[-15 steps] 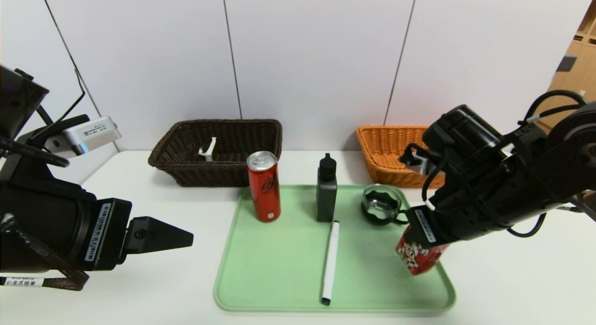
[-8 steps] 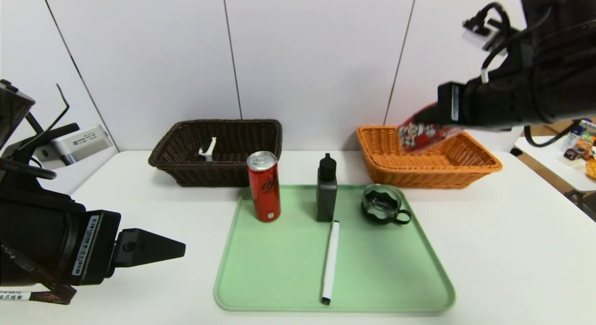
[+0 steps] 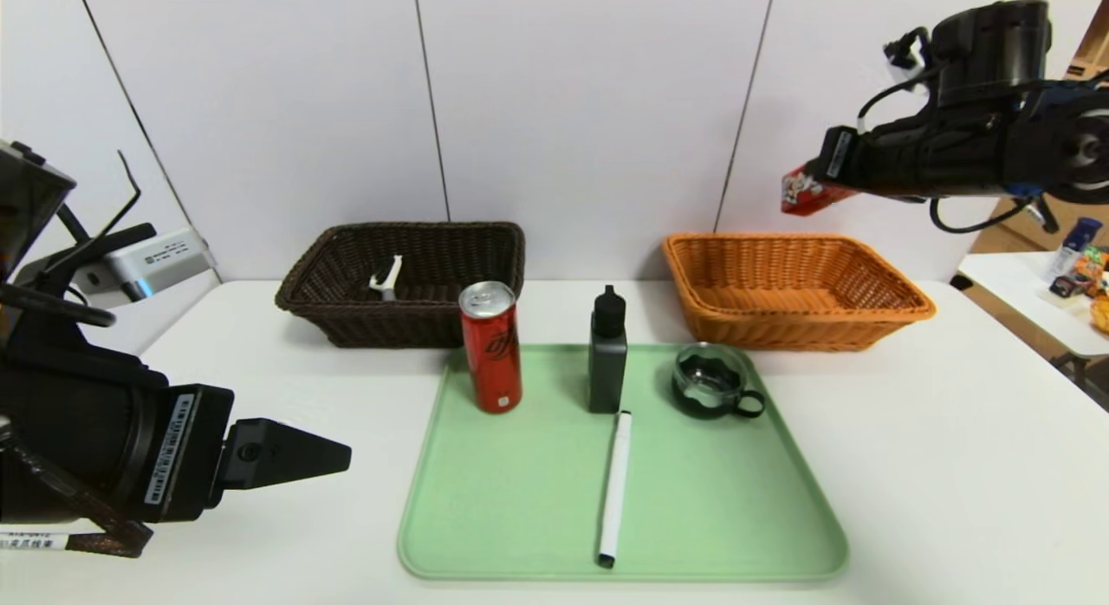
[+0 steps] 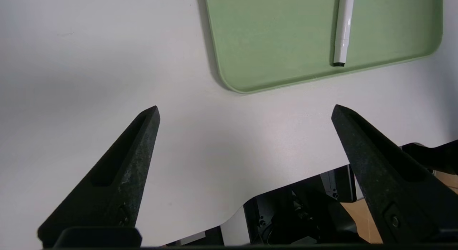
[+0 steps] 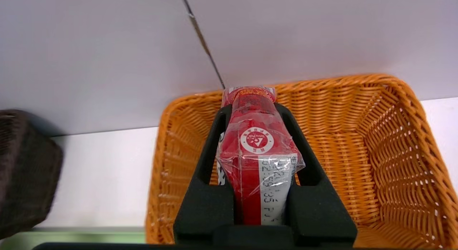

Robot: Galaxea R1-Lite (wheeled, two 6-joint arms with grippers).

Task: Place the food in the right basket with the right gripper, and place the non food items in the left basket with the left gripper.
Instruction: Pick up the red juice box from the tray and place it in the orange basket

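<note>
The right gripper (image 3: 801, 189) is raised high above the table and clamped on the small red carton (image 3: 804, 191), which sticks out past its tips. In the right wrist view the carton (image 5: 259, 149) sits squeezed between the two black fingers (image 5: 214, 142), its wrap wrinkled where they press. Directly below the gripper lies the orange basket (image 3: 797, 289), and nothing shows inside it in either view (image 5: 375, 153).

The left gripper (image 3: 338, 453) hangs well above the white table (image 3: 953, 466), off the left edge of the green tray (image 3: 485, 536). Its jaws are spread wide with nothing between them; the left wrist view shows bare tabletop between the two pointed fingers (image 4: 118, 171) and the near corner of the tray (image 4: 250, 46) beyond them.

On the tray, to the right of the left gripper's tips, the white marker (image 3: 614, 488) lies flat with its black tip toward the near edge. Farther back stand the red drink can (image 3: 491, 347), the black bottle (image 3: 608, 354) and the small glass cup (image 3: 710, 381) in its black holder, in a row from the left gripper's side toward the orange basket.

The dark brown basket (image 3: 346, 310) sits behind the tray's left corner, beyond the left gripper, and holds the white peeler (image 3: 386, 278), leaning against its inside.
</note>
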